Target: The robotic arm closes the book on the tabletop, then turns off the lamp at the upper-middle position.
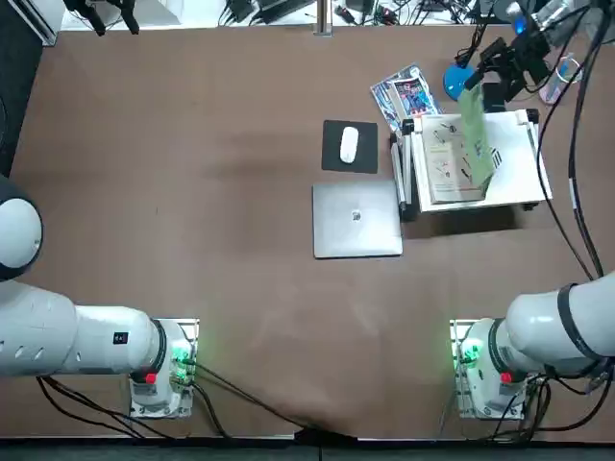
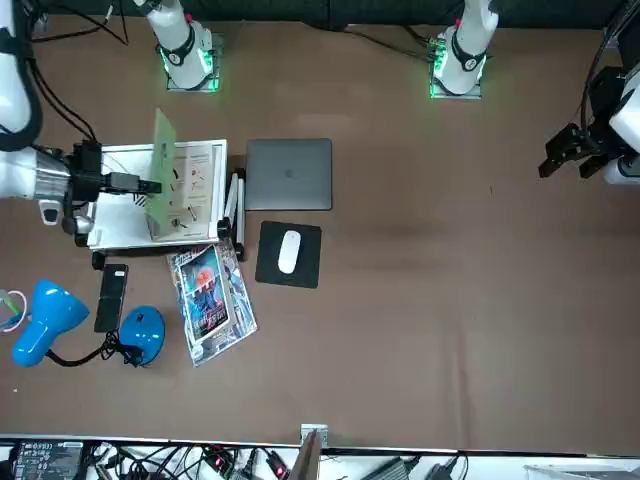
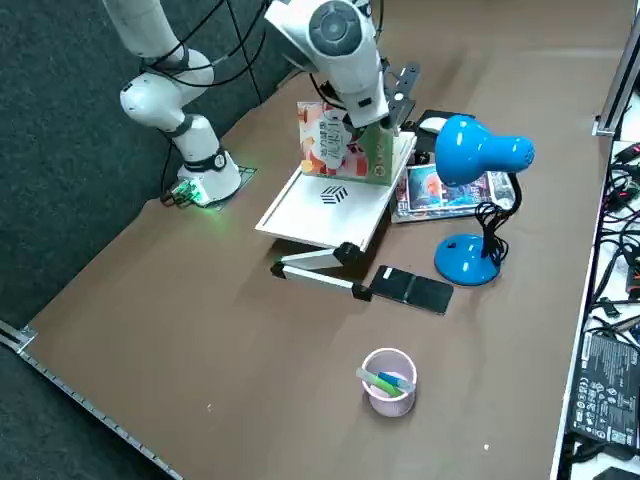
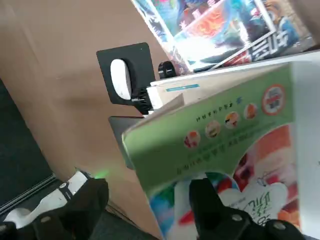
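Plain brown tabletop [image 1: 192, 192]; thin green-covered book [image 1: 476, 134] on white stand, far right, cover half-raised, spine running near-far; black right gripper [image 2: 140, 186] beside its right face, jaws apart, one finger against cover; blue lamp [image 3: 478, 205] beyond.

Top view, right upper part of frame: white board [image 1: 514, 163] on the tabletop [image 1: 192, 192], the book [image 1: 459, 154] on its left half, cover lifted upright. My gripper [image 1: 487, 94] sits above the book at the cover's top edge, one finger [image 4: 207, 200] against the cover. Lamp [image 1: 461, 77] just above-left of my gripper. Booklet [image 1: 404, 94] upper left of the board. Mouse [image 1: 349, 144] on mouse pad [image 1: 350, 147] left of the board, laptop [image 1: 356, 220] below it. Cup [image 1: 559, 79] at far right.
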Tool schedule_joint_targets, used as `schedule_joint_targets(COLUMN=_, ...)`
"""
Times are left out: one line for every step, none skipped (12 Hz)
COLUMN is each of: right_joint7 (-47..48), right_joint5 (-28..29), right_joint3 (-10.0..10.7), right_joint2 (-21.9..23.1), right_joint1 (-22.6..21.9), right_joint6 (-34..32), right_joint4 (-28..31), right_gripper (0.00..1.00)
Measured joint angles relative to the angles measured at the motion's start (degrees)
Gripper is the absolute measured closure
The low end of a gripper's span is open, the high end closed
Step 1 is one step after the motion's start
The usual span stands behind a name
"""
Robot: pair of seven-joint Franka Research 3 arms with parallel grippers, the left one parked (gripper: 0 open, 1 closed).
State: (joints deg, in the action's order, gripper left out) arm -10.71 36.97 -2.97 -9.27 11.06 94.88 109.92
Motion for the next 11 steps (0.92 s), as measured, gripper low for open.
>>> schedule_joint_targets(right_joint7=1.2, right_joint5=0.0, right_joint3=0.0, right_joint2=0.0, right_joint1=-1.3, right_joint6=0.7, right_joint4=0.1, right_gripper=0.0)
schedule_joint_targets(right_joint7=2.1, right_joint5=0.0, right_joint3=0.0, right_joint2=0.0, right_joint1=-2.5, right_joint6=1.5, right_joint4=0.2, right_gripper=0.0)
schedule_joint_targets(right_joint7=2.8, right_joint5=0.0, right_joint3=0.0, right_joint2=-0.1, right_joint1=-3.6, right_joint6=2.3, right_joint4=0.4, right_gripper=0.0)
schedule_joint_targets(right_joint7=3.7, right_joint5=0.0, right_joint3=0.0, right_joint2=-0.3, right_joint1=-4.8, right_joint6=3.3, right_joint4=0.5, right_gripper=0.0)
schedule_joint_targets(right_joint7=4.9, right_joint5=0.0, right_joint3=0.0, right_joint2=-0.5, right_joint1=-6.0, right_joint6=4.4, right_joint4=0.7, right_gripper=0.0)
schedule_joint_targets(right_joint7=6.3, right_joint5=-0.1, right_joint3=0.0, right_joint2=-0.8, right_joint1=-7.1, right_joint6=5.2, right_joint4=0.7, right_gripper=0.0)
schedule_joint_targets(right_joint7=7.8, right_joint5=-0.9, right_joint3=0.0, right_joint2=-1.0, right_joint1=-8.2, right_joint6=5.8, right_joint4=0.7, right_gripper=0.0)
schedule_joint_targets(right_joint7=9.3, right_joint5=-3.0, right_joint3=0.0, right_joint2=-1.0, right_joint1=-9.2, right_joint6=6.1, right_joint4=0.7, right_gripper=0.0)
schedule_joint_targets(right_joint7=11.1, right_joint5=-5.7, right_joint3=0.0, right_joint2=-1.0, right_joint1=-10.1, right_joint6=6.2, right_joint4=0.7, right_gripper=0.0)
schedule_joint_targets(right_joint7=13.4, right_joint5=-8.6, right_joint3=0.0, right_joint2=-0.8, right_joint1=-11.1, right_joint6=6.3, right_joint4=0.5, right_gripper=0.0)
schedule_joint_targets(right_joint7=16.1, right_joint5=-11.7, right_joint3=0.0, right_joint2=-0.5, right_joint1=-12.3, right_joint6=6.3, right_joint4=0.4, right_gripper=0.0)
